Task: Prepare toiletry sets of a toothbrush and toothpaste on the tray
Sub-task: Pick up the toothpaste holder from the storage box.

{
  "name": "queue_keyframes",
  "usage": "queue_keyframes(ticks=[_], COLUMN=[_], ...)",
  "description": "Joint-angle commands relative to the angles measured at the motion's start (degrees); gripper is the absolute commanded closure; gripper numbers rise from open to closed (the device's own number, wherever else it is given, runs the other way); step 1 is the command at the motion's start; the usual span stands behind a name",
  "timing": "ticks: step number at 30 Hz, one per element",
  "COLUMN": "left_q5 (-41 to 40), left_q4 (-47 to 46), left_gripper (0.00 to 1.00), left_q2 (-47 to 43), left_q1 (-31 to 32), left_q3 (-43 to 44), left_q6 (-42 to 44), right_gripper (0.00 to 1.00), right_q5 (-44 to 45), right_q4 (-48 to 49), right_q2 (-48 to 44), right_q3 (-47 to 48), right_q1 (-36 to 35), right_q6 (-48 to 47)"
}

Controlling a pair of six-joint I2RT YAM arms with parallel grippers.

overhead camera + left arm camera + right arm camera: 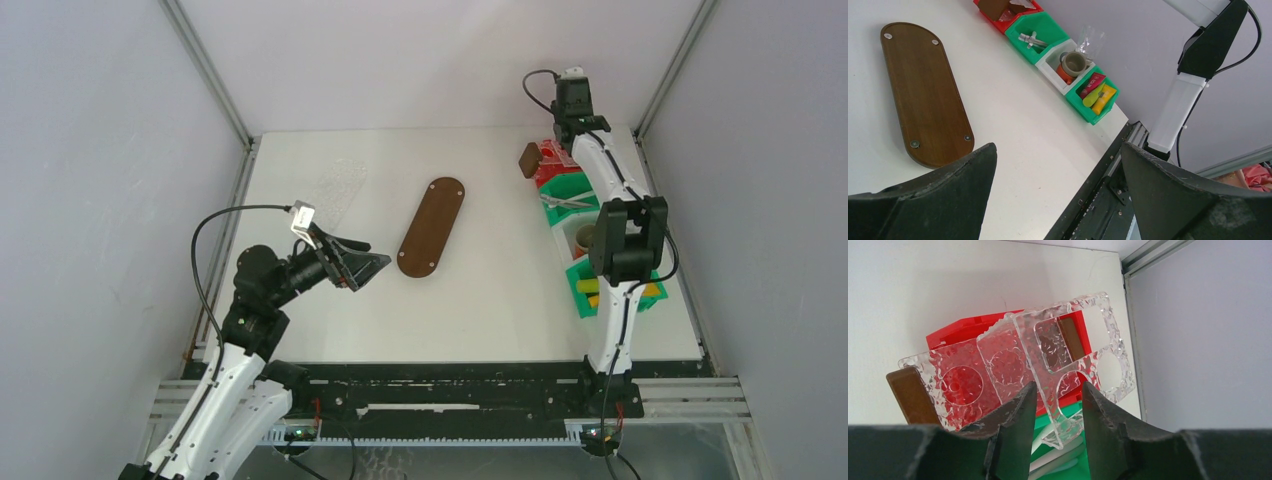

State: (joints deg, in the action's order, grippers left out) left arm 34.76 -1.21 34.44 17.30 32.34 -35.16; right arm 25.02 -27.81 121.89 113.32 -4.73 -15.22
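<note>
The brown oval wooden tray [432, 226] [923, 90] lies bare mid-table. Toothpaste tubes, one pink-red [1092, 84] and one lime green [1092, 97], lie in the nearest green bin [1108, 111] beside a yellow tube [1103, 100]. White toothbrushes [1030, 39] lie in the farther green bin. My right gripper [1058, 386] hangs over the red bin [955, 332], jaws part-way apart, straddling the corner of a clear textured holder plate [1073, 347] that leans in the bin. Left of the tray, my left gripper [1058, 146] [378, 252] hovers wide open, holding nothing.
A row of bins runs along the table's right edge: red [553, 160], green [568, 205], white with a cup [580, 236], green [600, 292]. A brown wooden piece [910, 395] and another clear plate [955, 385] lean in the red bin. A clear textured sheet [340, 185] lies far left.
</note>
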Motion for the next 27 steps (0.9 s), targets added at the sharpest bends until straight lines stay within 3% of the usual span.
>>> queue_keyframes(ticks=[1,13,20,27], left_q5=[0.83,0.88,0.84,0.8], left_q4=[-2.48,-2.48,-2.48,-2.48], left_gripper=[0.03,0.03,0.03,0.03], left_q2=[-0.72,-0.74,-0.73,-0.86], left_q1=[0.32,0.57,0.76,0.79], left_q3=[-1.22,-1.22,-1.22,-1.17], left_q6=[-0.71,-0.62,-0.59,-0.62], right_gripper=[0.54,0.55,0.77,0.88], right_q5=[1.59,2.89,4.7,5.67], right_q4=[1.82,2.15,3.19,4.97], right_q2=[1.09,3.23,2.61,-0.64], right_q3=[2.61,2.44,2.02,0.65], right_q1=[-0.52,-0.44,-0.96,-1.44], right_q6=[-1.53,-2.68,-4.42,-5.72])
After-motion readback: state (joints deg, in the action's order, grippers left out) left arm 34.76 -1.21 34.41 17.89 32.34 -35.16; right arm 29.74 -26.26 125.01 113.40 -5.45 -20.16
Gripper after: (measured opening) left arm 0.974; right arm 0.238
